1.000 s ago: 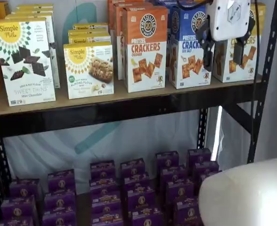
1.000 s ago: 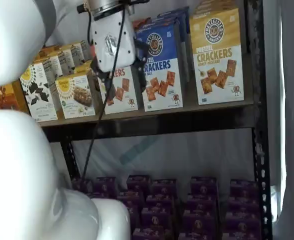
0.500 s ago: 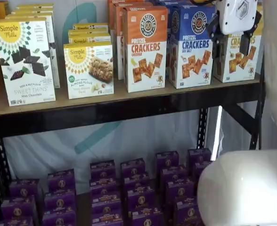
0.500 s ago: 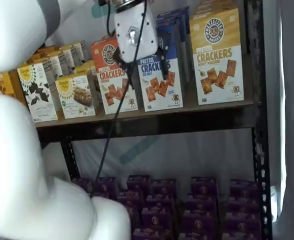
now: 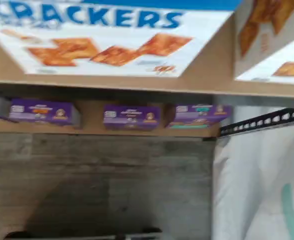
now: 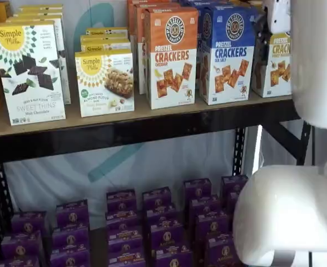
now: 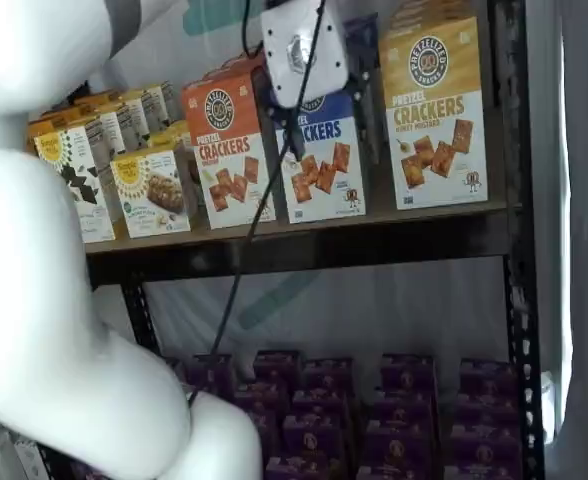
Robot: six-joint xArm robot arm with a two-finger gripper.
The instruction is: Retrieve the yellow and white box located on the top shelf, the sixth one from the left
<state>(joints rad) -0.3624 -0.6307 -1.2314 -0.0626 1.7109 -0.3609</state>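
Observation:
The yellow and white Pretzel Crackers box stands upright at the right end of the top shelf. It is partly hidden behind my arm in a shelf view. My gripper hangs in front of the blue Pretzel Crackers box, just left of the yellow box. Its two black fingers are spread with a gap and hold nothing. In a shelf view only the white body and one finger show. The wrist view shows the blue box's lower front and a corner of the yellow and white box.
An orange Pretzel Crackers box and white Simple Mills boxes stand further left on the shelf. Purple boxes fill the lower level. A black perforated upright bounds the right side. My white arm blocks the right of a shelf view.
My gripper has moved right along the top shelf, from in front of the orange box to in front of the blue box, nearer the yellow box. My arm now covers more of the right side.

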